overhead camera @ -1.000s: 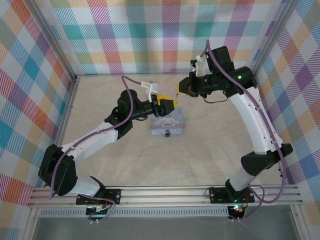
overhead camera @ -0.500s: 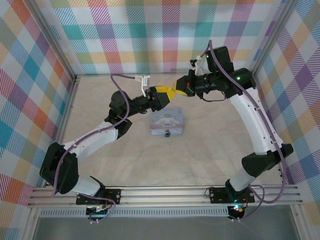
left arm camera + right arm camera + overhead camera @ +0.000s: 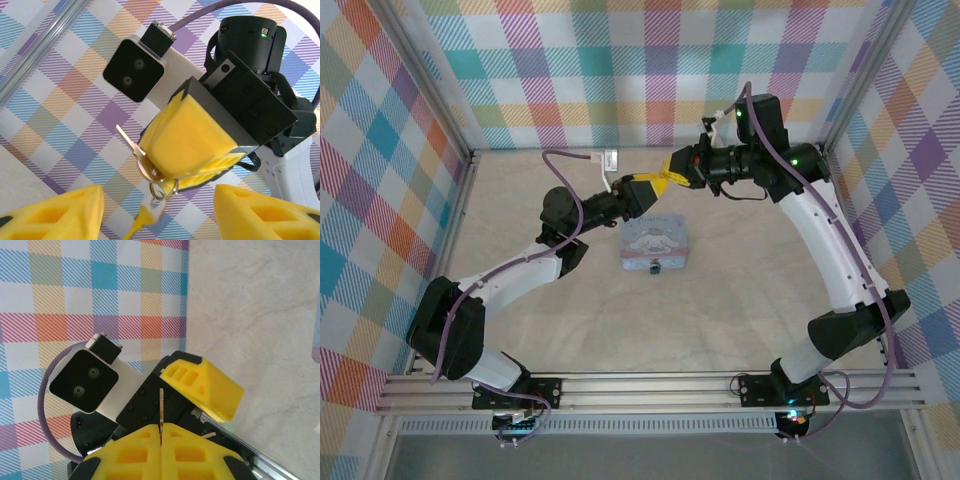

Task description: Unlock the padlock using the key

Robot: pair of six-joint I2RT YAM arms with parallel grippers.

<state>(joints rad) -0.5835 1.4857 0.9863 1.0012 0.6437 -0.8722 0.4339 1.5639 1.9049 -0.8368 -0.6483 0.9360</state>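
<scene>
Handover, I judge: right gripper (image 3: 161, 429) clamps the key (image 3: 129, 142), blade free. The left gripper (image 3: 652, 186) faces it, spread wide. The padlock (image 3: 654, 267) is at the tin's (image 3: 658, 240) 6 o'clock edge. Take the key squarely, blade protruding.

The table (image 3: 720, 310) has a pale beige, marbled top. Plaid panels close it in on the left, right and far sides, and aluminium rails (image 3: 650, 385) run along its near edge. One thing lies directly on it: a small pale-blue tin (image 3: 657, 243) with a white cartoon dog on its lid. The tin sits flat near the middle, slightly towards the far side. A tiny dark padlock (image 3: 655, 267) hangs at the clasp on its near side; whether the padlock touches the tabletop cannot be told. From the right wrist, the same marbled surface (image 3: 260, 315) runs up to the plaid wall.
</scene>
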